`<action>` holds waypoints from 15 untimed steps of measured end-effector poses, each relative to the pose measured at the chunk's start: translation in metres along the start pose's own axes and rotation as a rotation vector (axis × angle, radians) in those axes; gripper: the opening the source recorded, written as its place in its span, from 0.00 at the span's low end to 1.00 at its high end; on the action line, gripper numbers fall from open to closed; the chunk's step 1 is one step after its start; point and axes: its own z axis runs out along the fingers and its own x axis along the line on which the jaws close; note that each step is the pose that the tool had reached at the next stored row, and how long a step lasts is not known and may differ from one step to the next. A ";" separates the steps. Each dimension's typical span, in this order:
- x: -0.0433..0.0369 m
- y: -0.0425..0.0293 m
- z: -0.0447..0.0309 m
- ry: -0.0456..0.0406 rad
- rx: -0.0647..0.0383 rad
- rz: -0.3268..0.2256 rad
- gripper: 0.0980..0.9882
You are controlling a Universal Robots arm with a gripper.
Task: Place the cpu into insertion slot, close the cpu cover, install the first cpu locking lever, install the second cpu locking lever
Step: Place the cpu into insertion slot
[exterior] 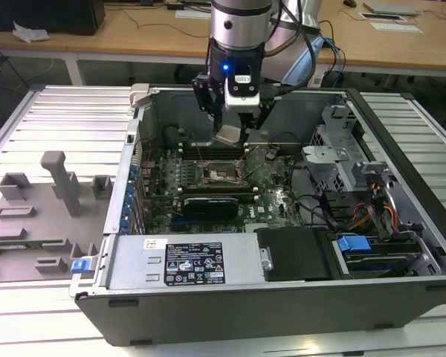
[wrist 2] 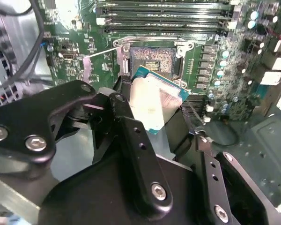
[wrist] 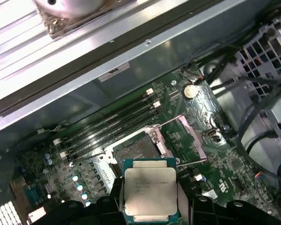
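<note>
Exterior view: the gripper [exterior: 230, 130] is clamped on the cpu [exterior: 228, 135], above the insertion slot [exterior: 221, 172] at the middle of the motherboard [exterior: 276, 184]. I judge the tilted cpu needs levelling and matched corners, then gentle lowering.

The cpu [wrist: 150, 190] is showing a dull, faintly brushed silver-grey metal top with a thin green board edge. The fingers [wrist 2: 131, 136] of the gripper [wrist 2: 152, 112] are looking matt black, and their screw heads are glinting like bright steel. The insertion slot [wrist: 136, 147] is presenting a dark, finely grained centre inside a shiny silver metal rim. The motherboard [wrist: 187, 136] is gleaming green, as if lacquered. The computer case [exterior: 282, 301] is looking like matt dark grey sheet metal, the ribbed table [exterior: 52, 111] like satin aluminium, the grey fixtures [exterior: 59, 178] like matt plastic, and the desk [exterior: 134, 37] like pale smooth wood.
</note>
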 end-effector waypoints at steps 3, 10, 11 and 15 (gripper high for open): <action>0.0000 0.0000 0.0007 -0.0072 -0.001 0.087 0.50; 0.0000 -0.0001 0.0018 -0.0218 -0.003 0.263 0.50; 0.0000 -0.0001 0.0019 -0.0230 -0.004 0.279 0.50; 0.0000 -0.0002 0.0027 -0.0325 -0.005 0.395 0.50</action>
